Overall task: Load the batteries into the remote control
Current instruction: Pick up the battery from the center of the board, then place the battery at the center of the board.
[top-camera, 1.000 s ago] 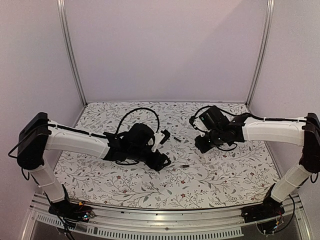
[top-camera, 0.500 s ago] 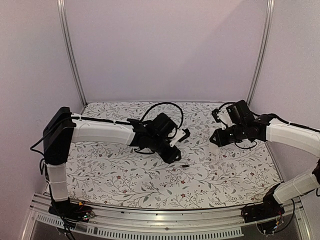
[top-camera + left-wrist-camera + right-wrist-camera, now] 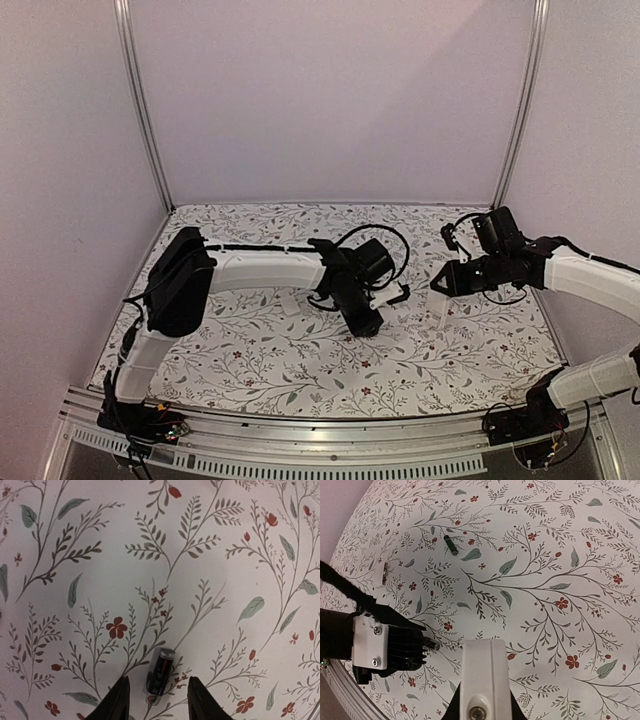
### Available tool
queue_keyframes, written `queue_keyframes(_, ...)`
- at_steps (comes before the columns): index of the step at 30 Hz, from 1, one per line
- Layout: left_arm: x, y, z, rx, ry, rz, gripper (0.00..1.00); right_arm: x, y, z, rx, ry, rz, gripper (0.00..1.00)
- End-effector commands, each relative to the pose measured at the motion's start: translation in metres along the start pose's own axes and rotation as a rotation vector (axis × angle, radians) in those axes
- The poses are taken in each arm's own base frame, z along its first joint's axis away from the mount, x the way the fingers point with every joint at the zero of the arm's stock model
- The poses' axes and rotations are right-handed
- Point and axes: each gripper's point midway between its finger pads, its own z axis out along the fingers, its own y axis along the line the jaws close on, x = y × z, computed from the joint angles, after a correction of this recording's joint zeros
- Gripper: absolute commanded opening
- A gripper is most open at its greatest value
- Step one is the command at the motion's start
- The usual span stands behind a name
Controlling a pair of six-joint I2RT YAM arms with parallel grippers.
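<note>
1. The left arm is now reaching out to mid-table, a little farther across and lower than a second ago, and the left gripper [image 3: 158, 680] is settling over a battery [image 3: 160, 671] lying flat on the flowered cloth [image 3: 100, 555]
2. Its fingers [image 3: 120, 700] are narrowing from a wide spread and are straddling the battery with a sliver of cloth showing on either side, so they are not pinching it yet; I am judging the pick-up as imminent, not done
3. The right gripper [image 3: 443, 283] is drawing back toward its own side, clamped on a white slab that I am reading as the remote control [image 3: 484, 675], carried clear above the cloth
4. The second battery [image 3: 451, 545] is lying loose farther off, well apart from both grippers, so neither cell is loaded yet
5. The remote is showing only a narrow edge to the right wrist camera and is barely showing from above, so its battery bay is staying hidden; from above the left gripper is covering its battery, and a small white piece [image 3: 385, 573] near the left arm is too small to identify
</note>
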Motion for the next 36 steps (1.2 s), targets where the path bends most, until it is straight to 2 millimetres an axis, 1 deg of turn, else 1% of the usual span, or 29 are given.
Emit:
queue_keyframes(1, 0.019, -0.012, 0.015, -0.002, 0.123, 0.074, 0.39, -0.004, 0.004, -0.005, -0.035, -0.028, 0.011, 0.00)
queue_keyframes(3, 0.025, -0.011, 0.021, -0.018, 0.161, 0.084, 0.34, -0.004, 0.003, -0.005, -0.037, -0.030, 0.013, 0.00)
queue_keyframes(7, 0.031, -0.010, 0.020, -0.035, 0.205, 0.074, 0.22, -0.004, 0.004, -0.006, -0.045, -0.038, 0.014, 0.00)
queue_keyframes(9, 0.034, -0.002, 0.015, -0.076, 0.219, 0.040, 0.12, -0.005, 0.003, -0.007, -0.045, -0.044, 0.016, 0.00)
queue_keyframes(10, 0.034, 0.001, 0.012, -0.094, 0.218, 0.008, 0.04, -0.006, 0.003, -0.007, -0.045, -0.045, 0.015, 0.00)
queue_keyframes(11, 0.033, 0.004, 0.008, -0.104, 0.210, -0.045, 0.00, -0.006, 0.002, -0.008, -0.044, -0.049, 0.016, 0.00)
queue_keyframes(13, 0.031, 0.007, -0.002, -0.110, 0.182, -0.175, 0.00, -0.008, 0.001, -0.010, -0.040, -0.055, 0.017, 0.00)
queue_keyframes(15, 0.024, 0.016, -0.017, -0.140, 0.118, -0.311, 0.00, -0.008, 0.002, -0.012, -0.045, -0.061, 0.016, 0.00)
queue_keyframes(19, 0.007, 0.024, -0.048, -0.142, -0.089, -0.674, 0.00, -0.009, 0.004, -0.013, -0.056, -0.064, 0.013, 0.00)
queue_keyframes(21, 0.010, 0.035, -0.063, -0.195, -0.157, -0.859, 0.00, -0.009, 0.005, -0.013, -0.063, -0.067, 0.012, 0.00)
queue_keyframes(23, 0.016, 0.040, -0.071, -0.228, -0.188, -1.023, 0.00, -0.010, 0.006, -0.014, -0.066, -0.069, 0.014, 0.00)
queue_keyframes(25, 0.029, 0.039, -0.068, -0.234, -0.184, -1.163, 0.00, -0.010, 0.006, -0.014, -0.070, -0.068, 0.013, 0.00)
queue_keyframes(29, 0.055, 0.041, -0.056, -0.261, -0.157, -1.398, 0.00, -0.010, 0.007, -0.014, -0.073, -0.071, 0.013, 0.00)
queue_keyframes(32, 0.064, 0.041, -0.050, -0.283, -0.158, -1.483, 0.00, -0.010, 0.007, -0.015, -0.074, -0.071, 0.013, 0.00)
queue_keyframes(36, 0.069, 0.043, -0.041, -0.312, -0.152, -1.535, 0.00, -0.010, 0.008, -0.014, -0.078, -0.068, 0.010, 0.00)
